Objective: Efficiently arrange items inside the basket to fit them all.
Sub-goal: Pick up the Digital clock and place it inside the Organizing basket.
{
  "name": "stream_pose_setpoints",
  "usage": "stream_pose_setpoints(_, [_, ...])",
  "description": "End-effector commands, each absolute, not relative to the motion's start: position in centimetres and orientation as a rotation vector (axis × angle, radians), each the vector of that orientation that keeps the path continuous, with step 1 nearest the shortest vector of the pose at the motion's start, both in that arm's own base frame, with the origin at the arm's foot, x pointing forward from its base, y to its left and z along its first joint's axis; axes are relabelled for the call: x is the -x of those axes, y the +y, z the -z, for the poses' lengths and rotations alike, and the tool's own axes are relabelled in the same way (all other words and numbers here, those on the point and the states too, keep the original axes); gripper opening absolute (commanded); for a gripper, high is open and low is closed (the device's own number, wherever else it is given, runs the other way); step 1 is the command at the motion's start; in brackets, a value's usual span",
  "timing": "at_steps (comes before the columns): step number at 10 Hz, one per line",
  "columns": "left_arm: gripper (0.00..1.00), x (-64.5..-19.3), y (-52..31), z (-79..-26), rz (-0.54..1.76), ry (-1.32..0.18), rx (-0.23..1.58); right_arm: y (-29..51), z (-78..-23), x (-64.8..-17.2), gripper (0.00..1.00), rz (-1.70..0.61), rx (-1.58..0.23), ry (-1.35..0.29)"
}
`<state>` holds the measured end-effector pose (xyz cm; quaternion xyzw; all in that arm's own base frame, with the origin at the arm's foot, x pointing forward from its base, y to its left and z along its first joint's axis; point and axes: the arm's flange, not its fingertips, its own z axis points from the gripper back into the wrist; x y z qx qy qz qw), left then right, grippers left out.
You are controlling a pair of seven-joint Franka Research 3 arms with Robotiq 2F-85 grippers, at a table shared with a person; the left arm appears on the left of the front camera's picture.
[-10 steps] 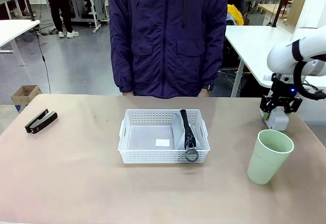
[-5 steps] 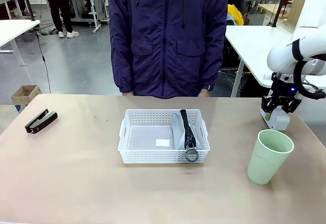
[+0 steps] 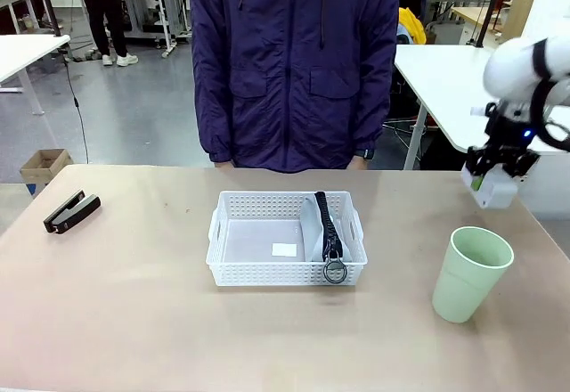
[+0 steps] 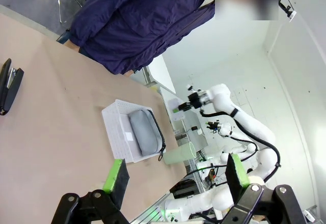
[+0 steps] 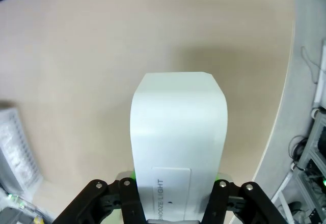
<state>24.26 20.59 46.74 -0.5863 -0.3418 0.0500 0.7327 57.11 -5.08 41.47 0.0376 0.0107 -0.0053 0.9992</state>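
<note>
White plastic basket (image 3: pixel 267 273) at mid-table, long side toward the robot. Grey pouch (image 3: pixel 312 224) stands on edge against the basket's right-hand wall, with its black zipper uppermost and its ring pull (image 3: pixel 335 273) hanging over the front rim. The rest of the basket floor is bare apart from a small white label (image 3: pixel 283 249).

Right arm: elbow high at the right edge of the front view, wrist pitched down over the far right corner of the table (image 3: pixel 178 321). Right gripper (image 3: pixel 495 175) is clenched on the small white box (image 3: pixel 492 192). In the right wrist view the box (image 5: pixel 178 132) stands lengthwise between the two fingers and extends well past them. It appears to hang clear of the tabletop, judging by the soft shadow beyond it, though the gap itself is hard to see.

Pale green cup (image 3: pixel 472 273) upright on the table, nearer the robot than the held box and well apart from the basket.

Left gripper (image 4: pixel 177 175): jaws spread wide, nothing between the green pads (image 4: pixel 116 175), held high and looking across the table.

Black stapler (image 3: pixel 71 211) lies far left on the table, untouched.

A person in a dark blue jacket (image 3: pixel 294 62) stands at the far edge.
</note>
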Motion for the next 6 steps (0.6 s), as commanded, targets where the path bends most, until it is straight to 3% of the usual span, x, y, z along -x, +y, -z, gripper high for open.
stream_pose_setpoints(1, [1.0, -24.3, 20.6, -47.0, -0.094, -0.779, 1.299, -5.2, -46.8, -51.8, 0.0, -0.024, -0.128, 0.021])
stream_pose_setpoints(4, [1.0, -24.3, 20.6, -47.0, -0.094, -0.779, 1.299, -5.2, -51.8, -43.1, 0.0, -0.024, -0.183, -0.097])
stream_pose_setpoints(6, [1.0, -24.3, 20.6, -47.0, -0.094, -0.779, 1.299, -5.3, -52.2, -40.2, 0.0, 0.015, -0.222, -0.154])
